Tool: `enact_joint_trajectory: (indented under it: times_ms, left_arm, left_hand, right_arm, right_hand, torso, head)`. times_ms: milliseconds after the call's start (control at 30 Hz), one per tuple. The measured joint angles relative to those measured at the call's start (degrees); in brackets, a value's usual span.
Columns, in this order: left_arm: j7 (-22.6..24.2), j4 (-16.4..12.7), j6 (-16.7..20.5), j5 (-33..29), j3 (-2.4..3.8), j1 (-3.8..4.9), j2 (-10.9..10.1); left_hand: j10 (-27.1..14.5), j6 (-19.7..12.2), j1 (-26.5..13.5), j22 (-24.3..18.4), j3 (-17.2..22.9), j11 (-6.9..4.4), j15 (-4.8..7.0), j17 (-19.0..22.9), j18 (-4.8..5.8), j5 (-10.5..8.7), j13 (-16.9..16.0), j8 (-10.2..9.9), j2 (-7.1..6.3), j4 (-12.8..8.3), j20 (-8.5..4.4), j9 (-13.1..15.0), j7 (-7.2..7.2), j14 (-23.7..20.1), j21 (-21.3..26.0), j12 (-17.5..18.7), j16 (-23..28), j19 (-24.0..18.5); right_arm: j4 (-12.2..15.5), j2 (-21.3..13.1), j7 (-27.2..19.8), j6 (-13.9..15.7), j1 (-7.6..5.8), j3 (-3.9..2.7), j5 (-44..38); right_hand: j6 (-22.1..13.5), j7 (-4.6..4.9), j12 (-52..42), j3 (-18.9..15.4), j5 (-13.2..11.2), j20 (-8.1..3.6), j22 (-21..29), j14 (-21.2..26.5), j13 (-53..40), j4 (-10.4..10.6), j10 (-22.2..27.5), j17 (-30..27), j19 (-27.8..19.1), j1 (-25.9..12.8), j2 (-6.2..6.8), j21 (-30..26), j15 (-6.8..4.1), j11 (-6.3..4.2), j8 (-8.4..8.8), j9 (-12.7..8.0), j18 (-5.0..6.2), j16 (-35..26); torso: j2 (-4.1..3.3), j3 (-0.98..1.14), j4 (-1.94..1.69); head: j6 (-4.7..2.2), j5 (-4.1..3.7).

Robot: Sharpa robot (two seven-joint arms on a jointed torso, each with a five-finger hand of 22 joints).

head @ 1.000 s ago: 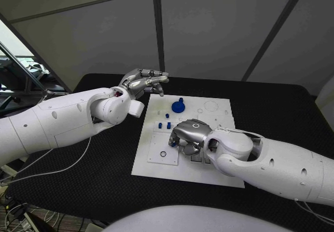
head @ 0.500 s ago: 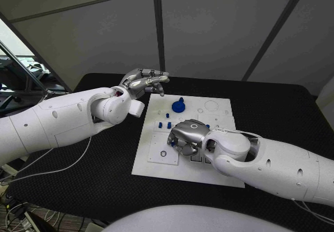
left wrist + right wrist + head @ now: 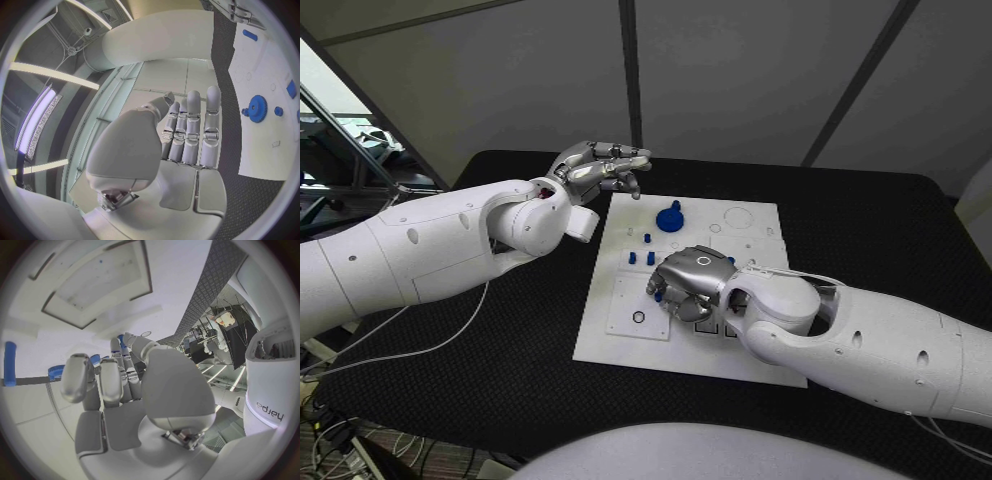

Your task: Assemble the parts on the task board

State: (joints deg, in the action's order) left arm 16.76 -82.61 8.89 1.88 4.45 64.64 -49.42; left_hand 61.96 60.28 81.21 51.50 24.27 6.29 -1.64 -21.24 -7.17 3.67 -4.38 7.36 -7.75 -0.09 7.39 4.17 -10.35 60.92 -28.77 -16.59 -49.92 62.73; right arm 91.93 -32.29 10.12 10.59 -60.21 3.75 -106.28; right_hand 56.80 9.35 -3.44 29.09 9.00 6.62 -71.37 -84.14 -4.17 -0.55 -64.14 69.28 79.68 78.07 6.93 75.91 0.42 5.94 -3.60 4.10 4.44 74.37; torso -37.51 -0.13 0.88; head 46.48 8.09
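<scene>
The right hand was bent down over the middle of the task board, its fingers curled around a small blue part that peeped out beneath them; a loose pinch there could likely tip the part and jam it at its hole. The left hand hovered off the board's far left corner, fingers loosely apart and holding nothing. A blue gear stood near the board's far edge.

Gear on task board, behind right hand.
</scene>
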Motion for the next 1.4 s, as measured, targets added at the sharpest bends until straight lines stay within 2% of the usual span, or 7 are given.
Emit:
enact_joint_trajectory:
  times_ms: [300,533,667,867,933,1133,1400]
  left_arm:
    - [-0.24,-0.05,-0.33,0.18,0.0,0.0,-0.13]
    - [-0.36,0.01,-0.5,0.34,-0.01,0.0,-0.28]
    - [-0.4,0.13,-0.57,0.41,-0.01,-0.01,-0.31]
    - [-0.47,0.42,-0.74,0.47,-0.07,-0.03,-0.23]
    - [-0.49,0.47,-0.78,0.48,-0.09,-0.04,-0.21]
    - [-0.52,0.48,-0.94,0.52,-0.17,-0.04,-0.12]
    - [-0.32,0.57,-1.17,0.55,-0.21,-0.04,-0.03]
  left_hand:
    - [0.0,0.0,0.0,0.0,0.0,0.0,0.0,0.0,0.0,0.0,0.0,0.0,0.0,0.0,0.0,-0.05,0.0,0.0,0.0,0.0,0.0,0.0]
    - [0.0,0.0,0.0,0.0,0.0,0.0,0.0,-0.01,0.0,0.0,0.05,0.0,0.0,0.0,0.0,-0.05,0.0,0.0,0.0,0.0,0.0,0.0]
    - [0.0,0.0,0.0,0.0,0.0,0.0,0.0,-0.01,-0.01,0.0,0.05,0.0,0.0,0.0,0.0,-0.05,0.0,0.0,0.0,0.0,0.0,0.0]
    - [0.0,0.0,0.0,0.0,0.0,0.0,0.0,-0.01,0.0,0.0,0.05,0.0,0.0,0.0,0.0,-0.04,0.0,0.0,0.0,0.0,0.0,0.0]
    - [0.0,0.0,0.0,0.01,0.0,0.0,0.0,-0.01,0.0,0.0,0.05,0.0,0.0,0.0,0.0,-0.04,0.0,0.0,0.0,0.0,0.0,0.0]
    - [0.0,0.0,0.0,0.01,0.0,0.0,0.0,0.07,0.0,0.0,0.05,0.0,0.0,0.0,0.0,-0.04,0.0,0.0,0.0,0.0,0.0,0.0]
    - [0.01,0.01,0.0,0.01,-0.17,-0.01,0.0,0.08,0.0,0.0,0.04,0.0,0.0,-0.17,0.0,-0.04,0.01,0.0,0.0,0.0,0.0,0.0]
  right_arm:
    - [2.09,-1.81,0.72,1.68,0.31,0.07,-0.86]
    - [6.24,-5.97,1.47,4.78,0.37,-0.08,-1.79]
    - [8.28,-8.29,2.0,7.09,0.43,-1.52,-2.14]
    - [10.21,-12.01,2.75,9.2,0.12,-5.08,-1.68]
    - [10.19,-13.18,3.03,9.12,-0.19,-5.77,-1.37]
    - [9.03,-16.39,3.72,6.06,-1.2,-6.84,-0.96]
    - [7.17,-17.12,4.2,0.33,-1.43,-7.02,-1.26]
  right_hand:
    - [0.0,0.0,-0.24,-0.2,0.63,0.03,0.38,0.0,-0.05,-0.12,0.79,-0.46,-0.08,-0.28,0.28,-0.42,0.0,-0.02,0.0,0.0,0.0,-0.16]
    - [0.0,0.0,-0.54,-0.52,1.77,0.13,1.68,0.21,0.1,-0.11,2.23,-1.54,-0.96,-0.51,0.52,-1.48,0.2,0.19,0.0,0.1,0.0,-0.82]
    - [0.01,0.0,-0.81,-0.78,1.77,0.14,2.39,0.21,0.09,0.14,2.58,-2.19,-1.58,-0.95,0.96,-2.11,0.2,0.25,0.0,0.1,-0.01,-1.51]
    - [0.01,0.0,-1.38,-1.16,1.17,0.13,2.65,0.21,0.15,0.21,2.84,-2.56,-1.58,-0.96,0.96,-2.27,0.2,0.4,0.0,0.1,-0.01,-1.54]
    - [0.01,0.0,-1.66,-1.36,0.84,0.13,2.65,0.21,0.15,0.41,2.85,-2.71,-1.58,-1.26,1.26,-2.26,0.2,0.38,0.0,0.1,-0.01,-1.54]
    - [-0.55,-0.55,-2.37,-2.54,0.48,0.13,2.65,0.21,0.15,0.79,3.07,-2.39,-1.57,-2.01,2.02,-2.27,0.2,0.16,0.0,0.09,0.0,-1.54]
    - [-1.47,-1.9,-2.71,-4.92,-0.7,0.11,4.5,0.21,0.25,1.57,5.42,-3.45,-2.19,-2.07,2.72,-4.15,0.2,0.09,0.0,0.09,0.0,-1.54]
  torso:
    - [0.01,0.03,0.0]
    - [0.07,0.07,0.12]
    - [0.11,0.06,0.15]
    - [0.12,0.05,0.16]
    - [0.11,0.04,0.16]
    - [0.09,-0.02,0.13]
    - [-0.02,-0.02,0.0]
  head:
    - [-0.09,0.03]
    - [-0.28,-0.01]
    - [-0.66,-0.53]
    - [-1.32,-1.57]
    - [-1.47,-1.81]
    - [-2.02,-2.4]
    - [-2.08,-2.66]
